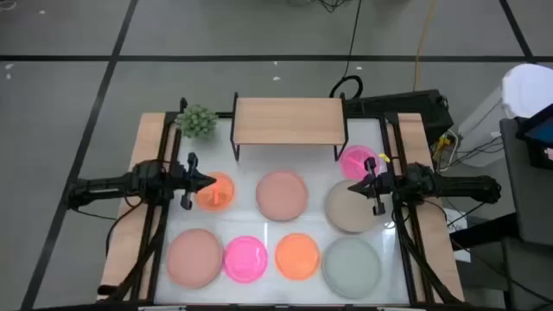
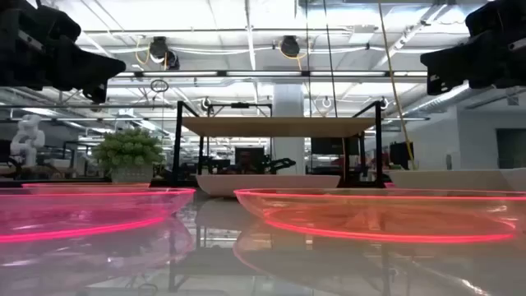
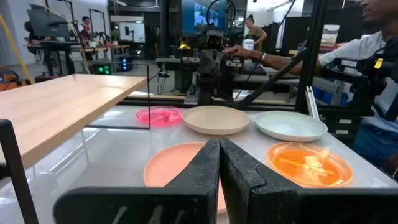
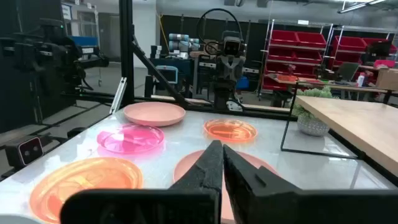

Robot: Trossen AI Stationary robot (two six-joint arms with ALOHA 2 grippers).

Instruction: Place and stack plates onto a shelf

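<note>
Eight plates lie flat on the white table, none on the shelf [image 1: 286, 119], a light-wood board on black legs at the far side. Back row: small orange [image 1: 217, 193], large dusty pink [image 1: 282, 194], small magenta [image 1: 356, 161], large beige [image 1: 350, 210]. Front row: dusty pink [image 1: 194, 257], magenta [image 1: 245, 259], orange [image 1: 297, 257], grey-green [image 1: 352, 266]. My left gripper [image 1: 210, 182] hangs shut above the back orange plate. My right gripper [image 1: 356, 187] hangs shut over the beige plate's far edge. Both wrist views show the fingers [image 3: 219, 144] [image 4: 217, 146] closed on nothing.
A small potted plant [image 1: 198, 122] stands at the shelf's left end. Wooden side strips and black frame rails [image 1: 155, 216] run along both table edges. People and equipment show in the room beyond. The shelf board [image 3: 56, 106] is bare.
</note>
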